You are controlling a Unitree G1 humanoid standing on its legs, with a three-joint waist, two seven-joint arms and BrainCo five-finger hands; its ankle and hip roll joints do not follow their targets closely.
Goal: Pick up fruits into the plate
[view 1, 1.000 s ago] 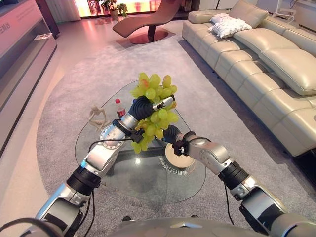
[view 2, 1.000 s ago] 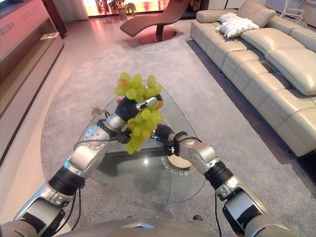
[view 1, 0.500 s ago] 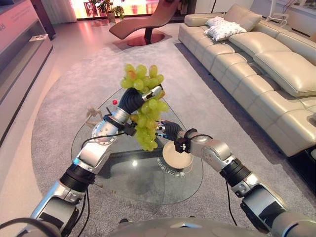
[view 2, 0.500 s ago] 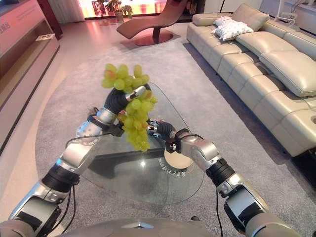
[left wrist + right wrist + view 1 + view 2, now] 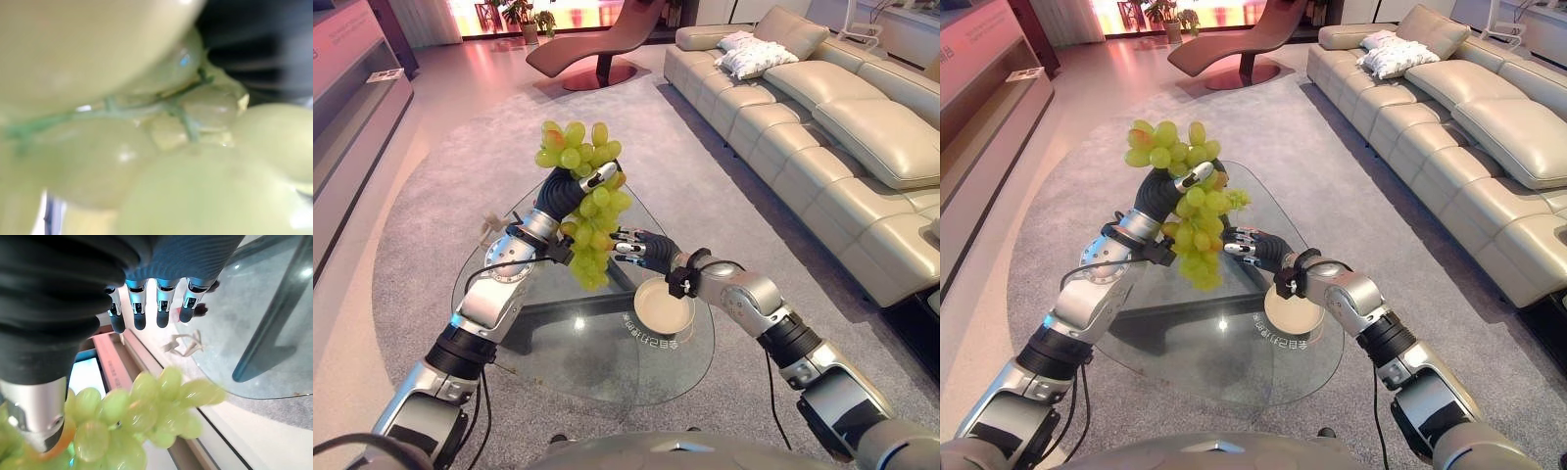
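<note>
Since a second ago the right hand has risen slightly, with the round cream plate still on the clear glass table, while the left hand has lifted higher. One plate lies near the table's front edge. Just beyond it the right hand reaches leftward above the glass, fingers straight and holding nothing. Beside it, the left hand is raised, fingers clenched round one large bunch of green grapes that hangs clear above the table. Farther back stands one small wooden figure.
</note>
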